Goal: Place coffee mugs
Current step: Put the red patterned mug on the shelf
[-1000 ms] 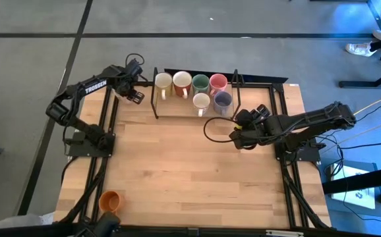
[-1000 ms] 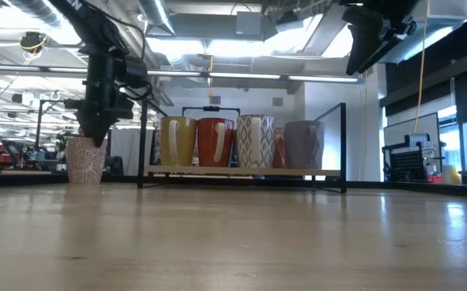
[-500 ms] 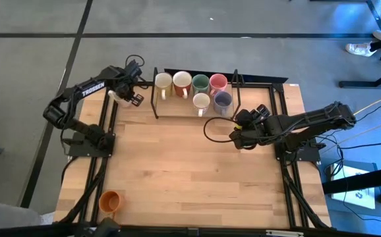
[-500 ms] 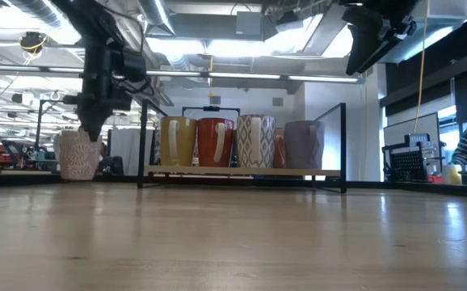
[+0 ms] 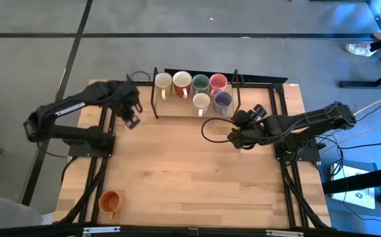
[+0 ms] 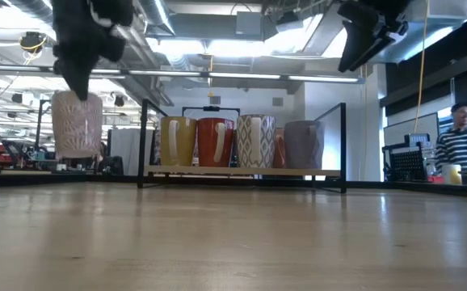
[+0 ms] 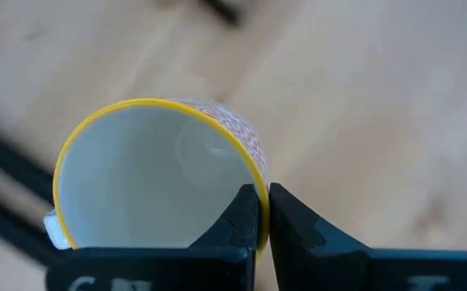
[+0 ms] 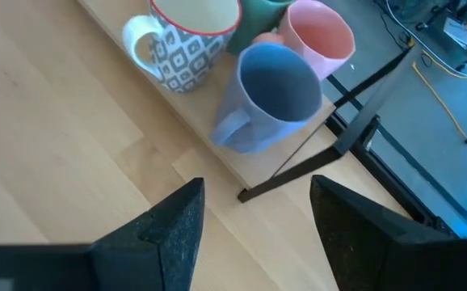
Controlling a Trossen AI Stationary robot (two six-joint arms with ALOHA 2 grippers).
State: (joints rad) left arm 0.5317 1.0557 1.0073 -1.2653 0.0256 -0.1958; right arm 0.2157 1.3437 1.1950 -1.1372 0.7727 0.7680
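A cream mug with a pink pattern and a yellow rim hangs from my left gripper, clear of the table. This is near the table's far left, beside the rack; in the high view the gripper covers the mug. My right gripper is open and hovers just right of the rack, touching nothing. Several mugs stand in the wire rack: cream, red-orange, green, pink, a patterned white one and a purple-grey one. An orange mug stands at the near left corner. My left gripper pinches the mug's wall at the yellow rim, one finger inside the mug and one outside. The fingers come from above, pointing down. The mug hangs upright below them, its base lifted clear of the table.
The rack's black wire posts and frame stand along the far edge. A black cable loops over the table by my right gripper. Bare wood spreads across the middle. A person is in the room beyond.
My left gripper has risen and moved from the far left corner toward the near edge and a little right, carrying the patterned mug with it. The mug stood on the table a second ago and now hangs clear above it. My right gripper has stayed nearly still.
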